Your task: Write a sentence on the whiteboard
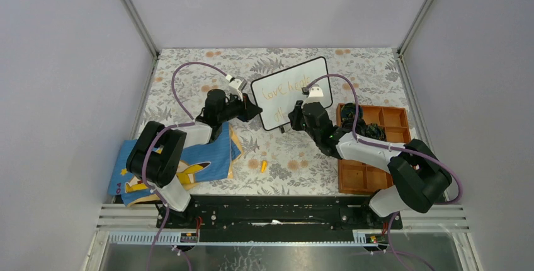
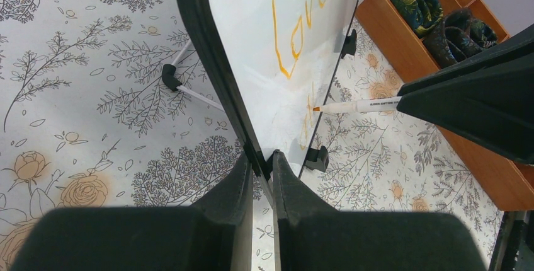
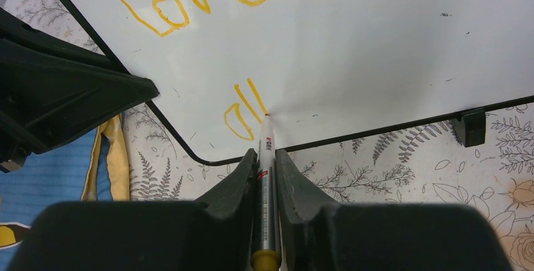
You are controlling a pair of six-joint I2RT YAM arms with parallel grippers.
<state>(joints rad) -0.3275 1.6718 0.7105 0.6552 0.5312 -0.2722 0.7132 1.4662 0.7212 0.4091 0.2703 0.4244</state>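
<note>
The whiteboard (image 1: 296,94) stands tilted at mid-table, white with a thin black frame. My left gripper (image 1: 252,111) is shut on its left edge; in the left wrist view the jaws (image 2: 264,164) pinch the black frame (image 2: 208,50). The sentence (image 3: 189,3) runs in orange: "love" on top, "all" (image 3: 244,108) low near the corner. My right gripper (image 3: 266,154) is shut on a white marker (image 3: 267,176) with an orange end cap. Its tip touches the whiteboard (image 3: 352,57) at the last stroke of "all". The marker (image 2: 359,105) also shows in the left wrist view.
An orange-brown compartment tray (image 1: 371,176) with dark cloth bundles (image 1: 368,131) sits at the right. A blue cartoon-printed cloth (image 1: 189,161) lies under the left arm. A small orange marker cap (image 1: 263,166) lies on the floral tablecloth in front of the board.
</note>
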